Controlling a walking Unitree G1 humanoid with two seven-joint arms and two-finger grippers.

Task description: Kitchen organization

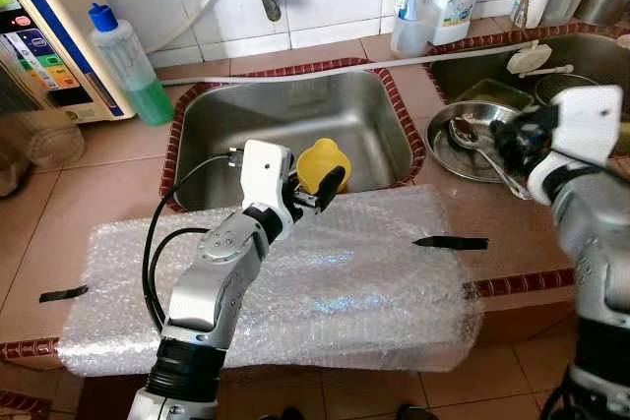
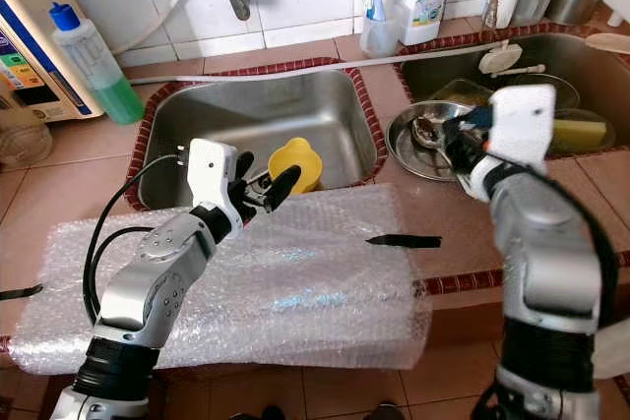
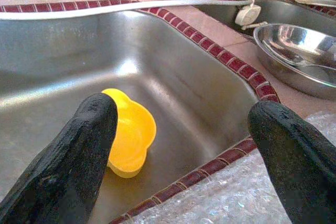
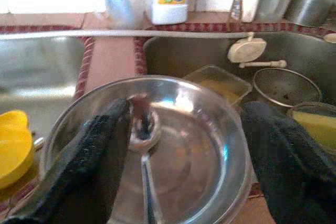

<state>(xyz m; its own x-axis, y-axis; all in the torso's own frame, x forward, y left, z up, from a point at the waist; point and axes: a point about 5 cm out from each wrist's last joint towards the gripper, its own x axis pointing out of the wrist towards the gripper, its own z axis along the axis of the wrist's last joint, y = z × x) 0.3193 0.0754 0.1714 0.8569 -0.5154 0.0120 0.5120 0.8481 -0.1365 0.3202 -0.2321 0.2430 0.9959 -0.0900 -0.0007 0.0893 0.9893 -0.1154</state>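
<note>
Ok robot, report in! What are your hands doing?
Left gripper open, over sink edge near small yellow plastic cup. Right gripper open above round steel bowl holding metal spoon. Nothing grasped.

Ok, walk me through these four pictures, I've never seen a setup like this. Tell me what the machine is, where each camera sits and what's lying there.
It is a humanoid robot at a kitchen counter. The two wide pictures come from cameras in its head, looking down; the two close ones come from cameras on its wrists, looking along the black fingers. The left claw hangs open at the edge of the left sink, facing a yellow cup lying in it. The right claw is open over a steel bowl with a spoon in it. Bubble wrap covers the counter in front. Neither claw holds anything.
</note>
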